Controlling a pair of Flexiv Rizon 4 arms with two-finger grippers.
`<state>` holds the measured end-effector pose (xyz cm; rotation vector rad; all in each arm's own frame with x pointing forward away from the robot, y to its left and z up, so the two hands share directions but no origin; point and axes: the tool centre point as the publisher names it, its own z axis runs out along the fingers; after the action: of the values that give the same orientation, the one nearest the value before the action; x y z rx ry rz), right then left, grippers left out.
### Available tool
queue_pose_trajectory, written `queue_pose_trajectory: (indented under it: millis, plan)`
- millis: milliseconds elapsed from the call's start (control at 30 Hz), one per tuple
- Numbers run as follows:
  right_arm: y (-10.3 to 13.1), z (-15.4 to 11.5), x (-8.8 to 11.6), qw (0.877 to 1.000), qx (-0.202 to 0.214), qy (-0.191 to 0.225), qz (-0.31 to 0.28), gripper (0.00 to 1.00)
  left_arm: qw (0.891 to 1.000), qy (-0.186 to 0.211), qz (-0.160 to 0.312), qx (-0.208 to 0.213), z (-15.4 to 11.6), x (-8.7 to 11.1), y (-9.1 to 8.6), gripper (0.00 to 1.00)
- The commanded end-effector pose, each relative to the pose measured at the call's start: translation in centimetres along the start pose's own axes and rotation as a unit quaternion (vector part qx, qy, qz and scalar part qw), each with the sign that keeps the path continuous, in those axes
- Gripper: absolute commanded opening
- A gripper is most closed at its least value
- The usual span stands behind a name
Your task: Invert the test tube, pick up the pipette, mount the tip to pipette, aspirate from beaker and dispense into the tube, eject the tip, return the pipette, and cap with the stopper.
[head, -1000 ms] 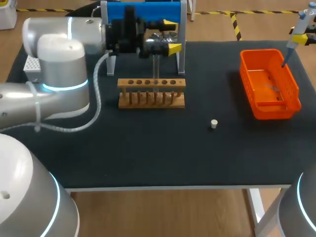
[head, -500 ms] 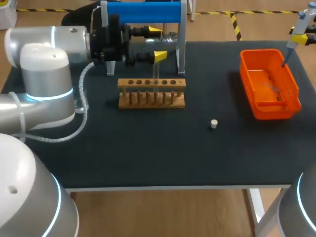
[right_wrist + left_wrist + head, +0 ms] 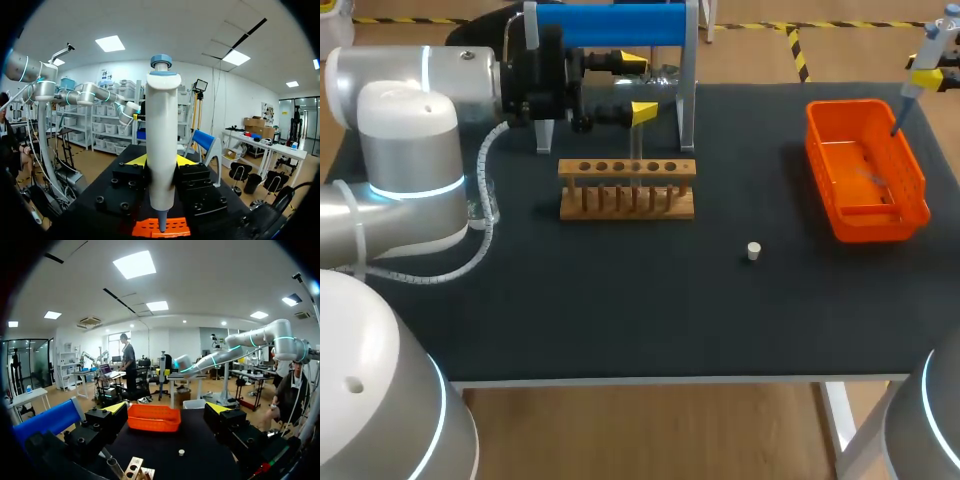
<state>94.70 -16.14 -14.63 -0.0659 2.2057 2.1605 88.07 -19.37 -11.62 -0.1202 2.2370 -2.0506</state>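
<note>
**A:** From above, where is the left gripper?
**B:** The left gripper (image 3: 638,87) is at the back of the table (image 3: 620,310), in front of the blue stand (image 3: 610,25) and just behind the rack (image 3: 627,190). Its fingers are spread wide with nothing between them.

**A:** And the tube?
**B:** The tube (image 3: 636,150) stands upright in the rack, in a hole right of the middle, close by the nearer yellow tip. Neither finger touches it.

**A:** The other side?
**B:** The right gripper (image 3: 932,76) is at the far right corner, clamped on the pipette (image 3: 924,55). The pipette is tilted, with its dark lower end over the far end of the orange bin (image 3: 910,195). The stopper (image 3: 753,251) lies alone on the table between rack and bin, apart from both.

**A:** What does the left wrist show?
**B:** It shows two yellow tips far apart with only open space between them. The bin is ahead of them and the stopper is nearer. Down under the gripper is the tube's rim, just beside one end of the rack.

**A:** And the right wrist?
**B:** The pipette stands upright between the fingers, which press on its white body from two sides. It has a blue cap on top. Its narrow nose points down at the bin below.
</note>
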Motion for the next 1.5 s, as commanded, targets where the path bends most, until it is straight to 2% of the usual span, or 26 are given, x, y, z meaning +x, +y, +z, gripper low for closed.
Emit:
queue_pose_trajectory:
  millis: [33, 367, 967, 1267, 1500]
  plan:
    - [0.1, 0.0, 0.0, 1.000, 0.002, 0.000, 0.000, 0.00, 1.000, 0.000, -0.001, -0.002, 0.0, -0.1, -0.1, 1.00]
    - [0.1, 0.0, 0.0, 1.000, 0.002, 0.000, 0.000, 0.00, 1.000, 0.000, -0.001, -0.002, 0.0, -0.1, -0.1, 1.00]
    - [2.1, 10.6, 7.2, 0.999, 0.021, 0.013, -0.024, 0.00, 1.000, 0.000, -0.001, -0.002, 0.0, -0.1, -0.1, 1.00]
    - [1.4, 16.4, 8.5, 0.999, 0.026, 0.029, -0.026, 0.00, 1.000, 0.000, -0.001, -0.002, 0.0, -0.1, -0.1, 1.00]
    - [0.9, 20.0, 8.3, 0.999, 0.028, 0.032, -0.033, 0.00, 1.000, 0.000, -0.001, -0.002, 0.0, -0.1, -0.1, 1.00]
